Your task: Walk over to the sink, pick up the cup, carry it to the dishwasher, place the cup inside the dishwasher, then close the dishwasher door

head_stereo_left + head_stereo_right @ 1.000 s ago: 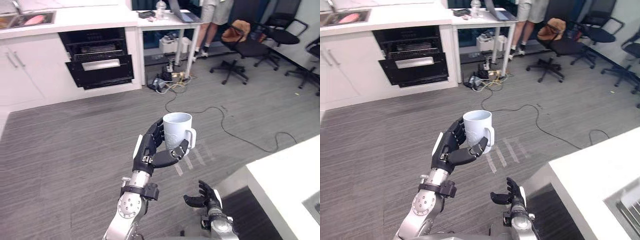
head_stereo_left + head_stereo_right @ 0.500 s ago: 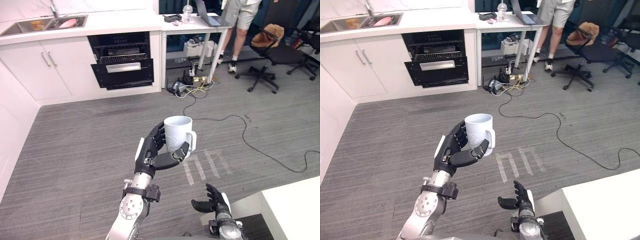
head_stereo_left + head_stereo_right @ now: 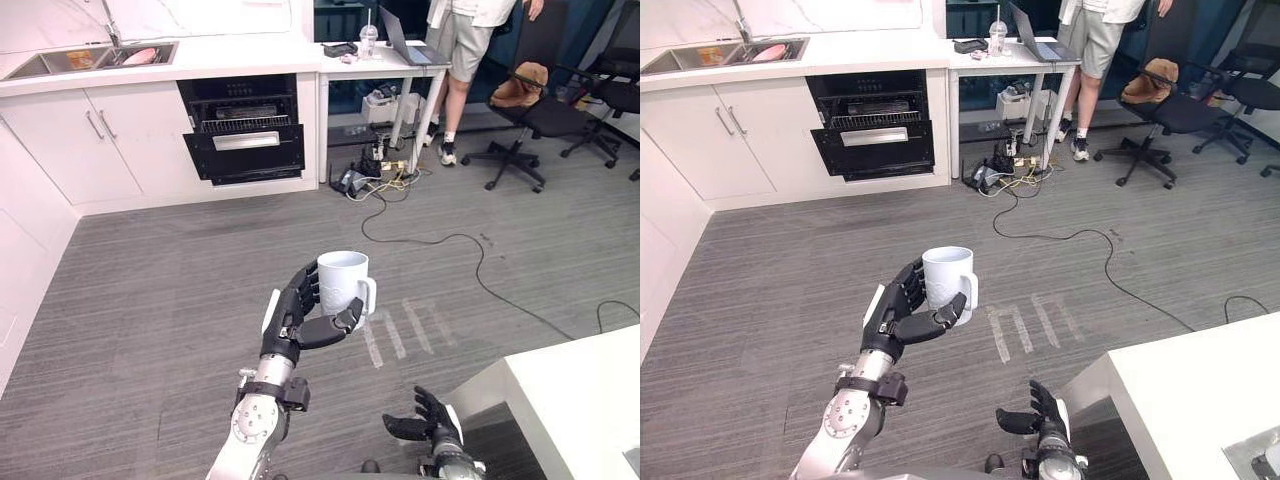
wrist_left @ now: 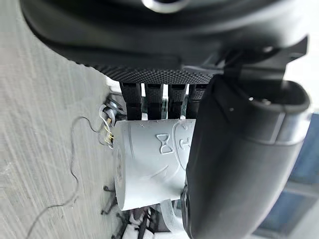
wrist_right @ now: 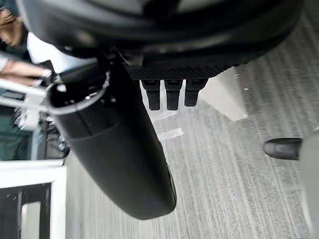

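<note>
Upright, the white ceramic mug [image 3: 343, 281] sits clamped in the raised left hand [image 3: 292, 320]; the right hand [image 3: 428, 428] hangs low, loosely open.

Even, bright light filled the room; the grey plank floor [image 3: 790, 300] showed only faint, soft shadows.

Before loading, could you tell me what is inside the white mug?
Inside the mug, only pale wall near the rim shows; the bottom is hidden. The left hand holds it.
</note>
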Motion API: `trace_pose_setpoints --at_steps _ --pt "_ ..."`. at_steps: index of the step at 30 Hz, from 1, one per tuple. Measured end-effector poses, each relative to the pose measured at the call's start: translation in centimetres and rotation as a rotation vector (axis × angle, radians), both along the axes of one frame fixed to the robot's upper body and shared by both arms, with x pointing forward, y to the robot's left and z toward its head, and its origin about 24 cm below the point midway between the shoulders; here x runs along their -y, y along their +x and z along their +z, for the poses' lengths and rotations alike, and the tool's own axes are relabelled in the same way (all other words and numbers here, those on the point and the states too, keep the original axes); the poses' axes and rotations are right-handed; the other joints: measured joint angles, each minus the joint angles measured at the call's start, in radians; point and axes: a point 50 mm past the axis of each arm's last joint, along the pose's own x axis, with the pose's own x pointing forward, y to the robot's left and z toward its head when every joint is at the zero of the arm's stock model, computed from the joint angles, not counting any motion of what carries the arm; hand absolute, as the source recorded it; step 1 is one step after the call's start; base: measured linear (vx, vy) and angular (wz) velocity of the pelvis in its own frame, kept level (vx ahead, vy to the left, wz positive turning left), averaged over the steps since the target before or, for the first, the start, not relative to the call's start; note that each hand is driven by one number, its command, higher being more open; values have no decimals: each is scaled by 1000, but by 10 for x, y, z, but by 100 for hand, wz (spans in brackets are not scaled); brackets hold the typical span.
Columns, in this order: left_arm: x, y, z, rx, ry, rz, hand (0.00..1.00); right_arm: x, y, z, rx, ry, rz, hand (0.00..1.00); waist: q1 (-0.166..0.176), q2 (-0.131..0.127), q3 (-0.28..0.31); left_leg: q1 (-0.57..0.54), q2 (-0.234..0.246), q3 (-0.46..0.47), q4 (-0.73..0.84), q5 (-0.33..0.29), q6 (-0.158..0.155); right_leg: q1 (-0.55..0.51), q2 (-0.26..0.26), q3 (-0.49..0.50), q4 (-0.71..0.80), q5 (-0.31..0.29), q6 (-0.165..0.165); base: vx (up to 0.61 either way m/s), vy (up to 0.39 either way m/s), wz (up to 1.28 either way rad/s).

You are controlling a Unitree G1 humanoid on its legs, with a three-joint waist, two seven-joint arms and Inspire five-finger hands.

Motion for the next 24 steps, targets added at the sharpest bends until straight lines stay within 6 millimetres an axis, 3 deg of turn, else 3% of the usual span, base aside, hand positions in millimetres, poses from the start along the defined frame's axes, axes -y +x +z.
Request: trace_pose_setpoints --at_steps 4,11,13,15,16,18,20,24 --pt "-4 -1 -7 -50 0 11 30 6 11 4 40 20 -73 90 10 15 -6 -12 4 -11 -18 22 -12 6 3 -39 5 2 -6 43 -38 23" --pt "-12 -2 -9 -60 8 43 30 1 32 14 124 32 -67 90 30 14 -5 -12 -1 -59 -32 41 -12 27 -2 -97 18 -13 -7 -55 -16 27" --pt "-11 -4 -10 -63 4 46 30 0 32 15 131 31 -68 90 39 8 1 -35 -6 -88 -24 34 -19 24 -7 -124 31 -31 0 -87 -16 55" --pt "-12 -3 -7 -53 -3 51 30 1 35 17 147 27 -72 90 52 10 19 -79 -12 -98 21 18 -6 21 -14 -168 45 -46 -7 -96 1 67" --pt "-11 -3 -6 -47 -9 56 30 2 36 18 152 23 -74 90 53 10 29 -99 -4 -74 41 14 -1 19 -19 -195 57 -53 -4 -80 8 95" --pt "-9 -2 -1 -32 -33 67 30 7 37 19 158 7 -90 90 62 9 54 -120 36 90 70 13 42 17 -48 -263 110 -82 14 -21 13 98" --pt "-9 -1 1 -26 -43 78 30 10 41 22 171 -11 -93 90 64 13 56 -145 58 183 117 10 50 12 -70 -302 150 -100 23 63 39 64" --pt "-19 1 7 5 -39 117 30 5 70 39 275 -7 -83 90 82 8 60 -174 27 190 155 -15 30 -9 -115 -309 185 -125 54 88 117 18"
